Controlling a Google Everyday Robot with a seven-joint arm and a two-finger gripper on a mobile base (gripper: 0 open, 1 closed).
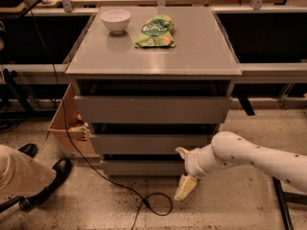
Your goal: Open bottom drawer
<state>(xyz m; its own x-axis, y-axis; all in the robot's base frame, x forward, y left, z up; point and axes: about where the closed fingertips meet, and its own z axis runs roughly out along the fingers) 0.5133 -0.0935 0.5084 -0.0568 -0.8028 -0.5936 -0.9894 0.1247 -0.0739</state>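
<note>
The bottom drawer (144,167) is the slimmest grey front panel at the foot of the grey cabinet, below the mid-sized drawer (148,143) and the tallest top drawer (152,109). All three fronts look closed. My gripper (184,186) hangs from the white arm (249,155) coming in from the right. It sits low, just in front of the bottom drawer's right end, near the floor. One cream finger (185,187) points down toward the floor.
A white bowl (115,20) and a green chip bag (156,31) lie on the cabinet top (201,51). A cardboard box (69,128) stands left of the cabinet. A black cable (120,188) loops across the floor. A person's shoe (48,183) and leg are at lower left.
</note>
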